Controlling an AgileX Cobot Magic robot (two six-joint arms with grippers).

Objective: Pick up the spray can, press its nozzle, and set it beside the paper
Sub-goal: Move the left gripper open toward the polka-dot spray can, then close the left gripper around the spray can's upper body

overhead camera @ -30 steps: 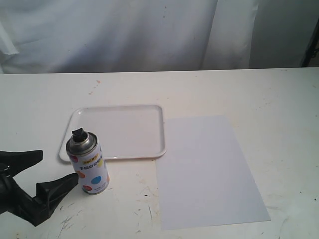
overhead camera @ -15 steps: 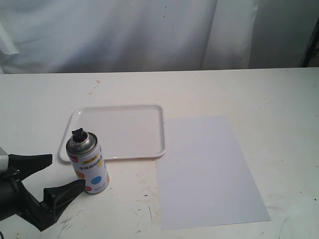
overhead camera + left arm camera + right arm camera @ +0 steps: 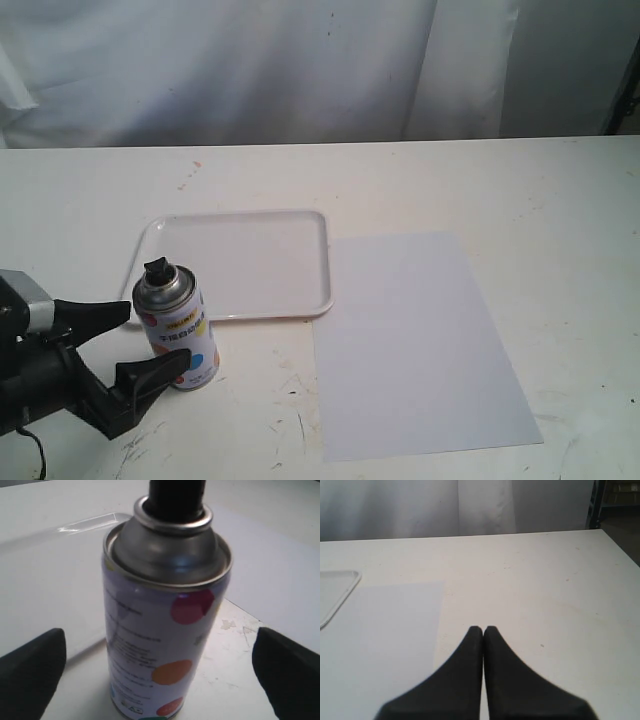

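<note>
The spray can [image 3: 180,335] stands upright on the table just in front of the tray, its black nozzle [image 3: 157,270] on the silver dome. My left gripper [image 3: 158,334] is open, its two fingertips just at the left side of the can's lower body and neither touching it. The left wrist view shows the can [image 3: 150,605] and nozzle [image 3: 176,497] close up, centred between the black fingers [image 3: 30,672] of the left gripper [image 3: 160,647]. The white paper [image 3: 415,340] lies flat to the right of the can. My right gripper [image 3: 483,630] is shut and empty, above the table beside the paper [image 3: 385,645].
A glossy white tray [image 3: 230,214] sits empty behind the can, its right edge touching the paper's left corner; its corner [image 3: 335,592] shows in the right wrist view. White curtains hang behind the table. The tabletop has scuff marks near the front.
My left gripper has slid right along the front of the table, from short of the can to having its open fingertips just at the can's left side. The can, tray and paper have not moved.
</note>
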